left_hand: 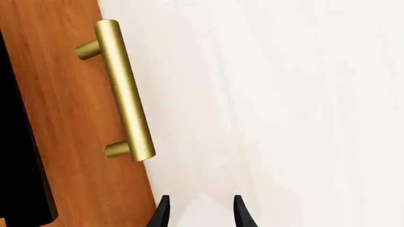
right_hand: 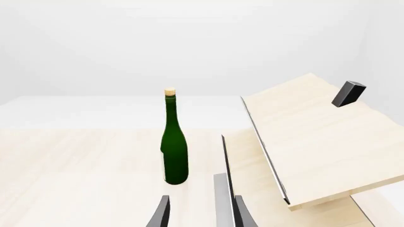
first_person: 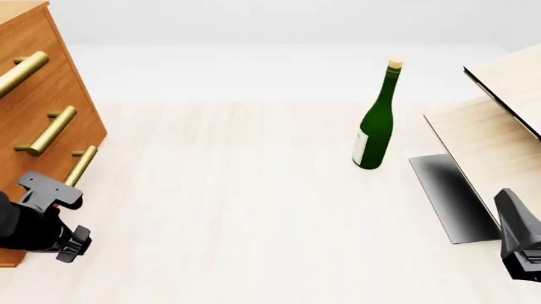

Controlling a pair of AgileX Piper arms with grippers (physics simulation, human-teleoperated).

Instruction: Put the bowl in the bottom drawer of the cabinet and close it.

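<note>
The cabinet (first_person: pixel 50 95) stands at the table's left edge, orange-brown with three brass handles. Its bottom drawer (left_hand: pixel 69 142) carries a short brass handle (left_hand: pixel 123 90), also seen in the front view (first_person: pixel 82 166), and its front looks flush with the two above. My left gripper (left_hand: pixel 200 212) is open, low beside that drawer front, with the handle off to one side of its fingers and only bare table between them. My right gripper (right_hand: pixel 200 212) is open and empty at the front right, facing the bottle. The bowl is out of view.
A green wine bottle (first_person: pixel 376 120) with a cork stands upright right of centre, also in the right wrist view (right_hand: pixel 175 146). A pale light-wood structure (first_person: pixel 507 114) with a dark panel (first_person: pixel 448 196) fills the right side. The right arm (first_person: pixel 520 240) sits just in front of it.
</note>
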